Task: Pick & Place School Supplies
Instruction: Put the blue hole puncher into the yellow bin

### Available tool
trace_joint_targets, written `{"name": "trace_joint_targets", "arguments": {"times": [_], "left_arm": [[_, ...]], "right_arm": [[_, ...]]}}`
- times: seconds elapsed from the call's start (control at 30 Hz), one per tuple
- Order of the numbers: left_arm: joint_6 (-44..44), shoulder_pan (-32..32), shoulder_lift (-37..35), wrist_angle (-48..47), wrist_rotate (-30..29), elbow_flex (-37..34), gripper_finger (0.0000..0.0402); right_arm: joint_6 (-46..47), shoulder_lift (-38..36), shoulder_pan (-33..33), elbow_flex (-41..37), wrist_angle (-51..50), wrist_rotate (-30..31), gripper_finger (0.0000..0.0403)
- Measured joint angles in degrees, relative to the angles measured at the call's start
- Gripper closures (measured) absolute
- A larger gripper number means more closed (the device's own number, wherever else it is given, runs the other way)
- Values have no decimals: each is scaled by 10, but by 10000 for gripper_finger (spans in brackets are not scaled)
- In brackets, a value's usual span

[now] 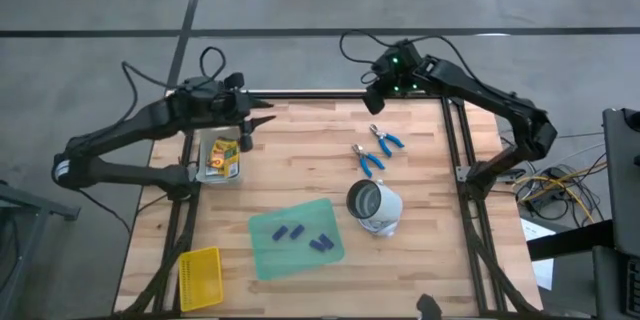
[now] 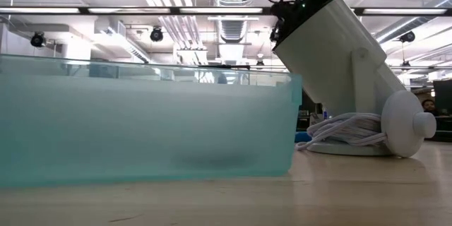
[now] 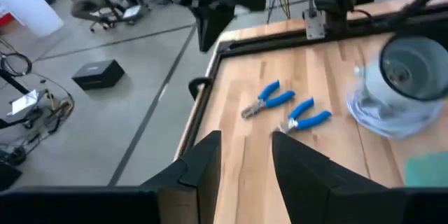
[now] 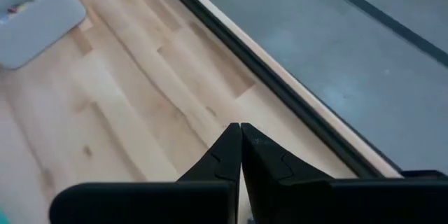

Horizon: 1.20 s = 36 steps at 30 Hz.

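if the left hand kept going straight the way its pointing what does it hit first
Probably the blue-handled tools: past the left hand, only bare table lies before that pair. It likely hangs above the wood, so it might pass over them.

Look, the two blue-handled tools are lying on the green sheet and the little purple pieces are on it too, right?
Not quite. The high view shows the two blue-handled tools lying on the bare wooden table, beyond the white cup-like object, not on the green sheet. The little purple pieces are on that sheet, as you said.
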Motion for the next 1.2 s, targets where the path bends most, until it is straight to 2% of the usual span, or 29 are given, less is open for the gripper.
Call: {"name": "trace_joint_targets", "arguments": {"times": [0.13, 0.23, 0.3, 0.47, 0.53, 0.73, 0.87, 1.0, 1.07, 1.2], "left_arm": [[-2, 3, -29, -58, -1, -3, 268], [-5, 3, -51, -64, -1, -28, 268], [-5, 3, -65, -53, -1, -50, 268], [-19, 5, -107, 50, -1, -128, 268], [-23, 5, -123, 104, -1, -164, 268], [-57, 7, -145, 233, -40, -266, 268], [-96, 7, -145, 333, -34, -327, 268], [-96, 7, -146, 432, -26, -369, 268], [-96, 10, -149, 449, -26, -377, 268], [-103, 11, -149, 421, -25, -380, 268]], "right_arm": [[26, -5, 21, 0, -18, -17, 394], [25, -5, 33, -1, -29, -26, 394], [24, -5, 42, -2, -28, -8, 394], [22, -8, 75, -2, -27, 108, 394], [20, -9, 83, -2, -27, 128, 394], [46, -9, 84, -2, -57, 130, 394], [91, -9, 80, -3, -116, 132, 394], [94, -12, 81, -3, -126, 132, 394], [94, -11, 81, -3, -126, 132, 394], [85, -10, 81, -3, -127, 132, 394]]}}
